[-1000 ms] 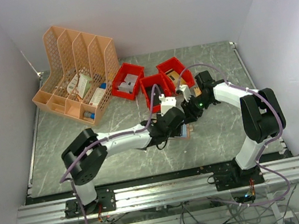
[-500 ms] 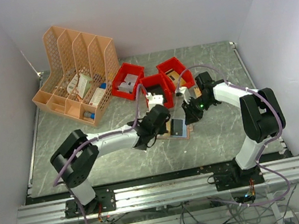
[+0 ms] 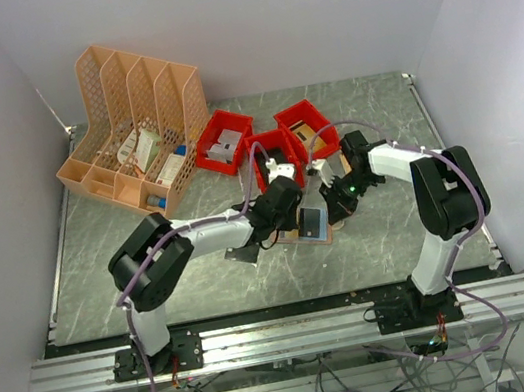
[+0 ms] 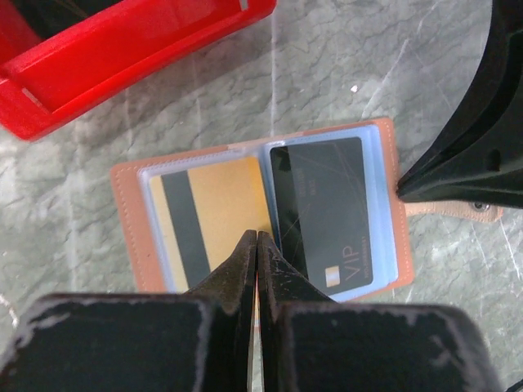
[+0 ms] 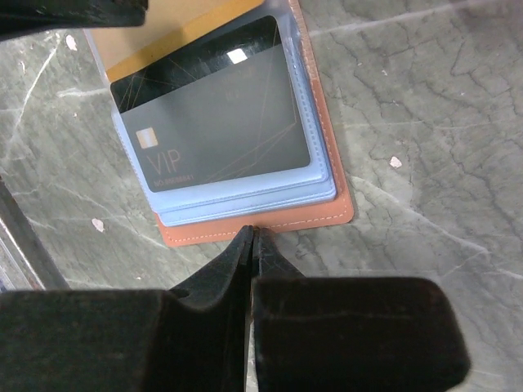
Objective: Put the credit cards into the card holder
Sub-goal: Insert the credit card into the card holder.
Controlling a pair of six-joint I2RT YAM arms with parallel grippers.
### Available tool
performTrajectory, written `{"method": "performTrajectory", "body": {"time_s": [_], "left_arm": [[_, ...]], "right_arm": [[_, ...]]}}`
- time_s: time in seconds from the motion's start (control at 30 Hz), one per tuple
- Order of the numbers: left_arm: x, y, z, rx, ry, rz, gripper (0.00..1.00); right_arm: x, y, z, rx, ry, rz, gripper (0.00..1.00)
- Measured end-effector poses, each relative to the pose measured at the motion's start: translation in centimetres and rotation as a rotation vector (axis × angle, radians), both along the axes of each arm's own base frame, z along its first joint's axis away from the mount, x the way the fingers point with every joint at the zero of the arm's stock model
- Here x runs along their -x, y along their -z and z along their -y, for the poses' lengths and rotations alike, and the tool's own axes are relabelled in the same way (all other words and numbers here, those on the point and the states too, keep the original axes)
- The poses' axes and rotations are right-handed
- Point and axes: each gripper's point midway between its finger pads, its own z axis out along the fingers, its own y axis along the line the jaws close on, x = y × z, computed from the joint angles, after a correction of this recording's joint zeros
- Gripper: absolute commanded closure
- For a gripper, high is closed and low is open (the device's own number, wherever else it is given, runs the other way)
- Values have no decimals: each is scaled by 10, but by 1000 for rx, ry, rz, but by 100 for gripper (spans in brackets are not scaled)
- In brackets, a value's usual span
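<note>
**Both grippers closed at the open card holder**

Top view: the card holder [image 3: 315, 224] lies open on the marble table [image 3: 208, 282], just below centre of the frame. It sits between the two arms, in front of the three red bins [image 3: 224, 142]. The left gripper [image 3: 295, 219] comes down at its left side and the right gripper [image 3: 334, 212] at its right side. An orange file rack [image 3: 133, 127] stands at the upper left.

Left wrist view: the left gripper's fingers are pressed together, their tips over the centre fold of the holder. A gold card [image 4: 204, 216] with a black stripe sits in the left page and a black VIP card [image 4: 327, 216] in the right. The right gripper's dark tip touches the holder's right edge, just above the snap strap [image 4: 458, 211].

Right wrist view: the right gripper's fingers are also pressed together, their tip against the salmon edge at lower centre. Bluish clear sleeves [image 5: 245, 198] lie stacked under the VIP card.
</note>
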Motion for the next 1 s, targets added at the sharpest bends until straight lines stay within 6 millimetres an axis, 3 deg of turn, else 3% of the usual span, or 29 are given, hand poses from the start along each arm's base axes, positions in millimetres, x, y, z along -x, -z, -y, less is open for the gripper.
{"method": "performTrajectory", "body": {"time_s": [0.4,1.0], "left_arm": [[-7,18,12,-32,27,-13,93],[6,17,29,27,98,-50,90]], "right_arm": [[1,2,2,14,20,-22,100],[0,2,1,13,40,-37,98]]}}
